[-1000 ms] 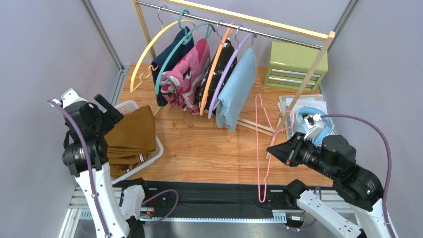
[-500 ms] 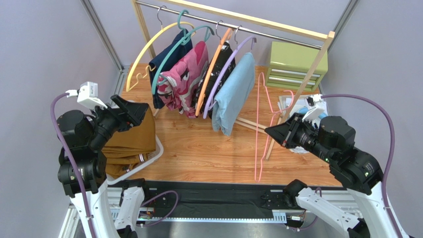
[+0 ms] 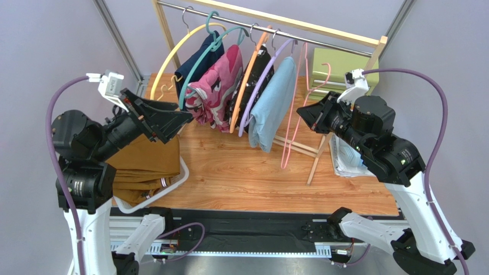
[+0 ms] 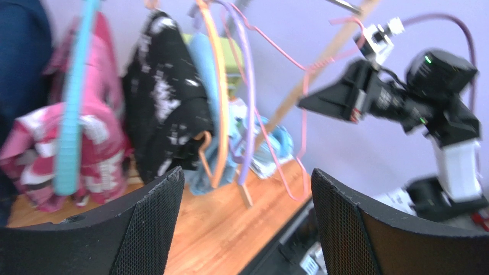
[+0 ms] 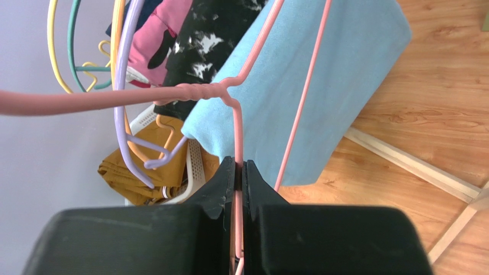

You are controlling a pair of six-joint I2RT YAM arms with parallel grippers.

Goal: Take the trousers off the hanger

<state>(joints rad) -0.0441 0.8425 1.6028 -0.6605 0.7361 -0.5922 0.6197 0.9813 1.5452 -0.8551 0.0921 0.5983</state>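
Seen from above, the left tool (image 3: pixel 174 117) stands wide open and empty. The trousers (image 3: pixel 146 157) lie heaped in the basket (image 3: pixel 182 172) below and behind it. The right tool (image 3: pixel 304 114) is clamped on the bare hanger (image 3: pixel 285 154), whose long axis drops beneath it, its upper end near the rail (image 3: pixel 241 23). The left wrist view shows the hanger far ahead, at the other tool. In the right wrist view, closed jaws pinch the wire under its twisted neck. The trousers lie ahead-left, well apart, so they look already off, and the left arm is the nearer one.
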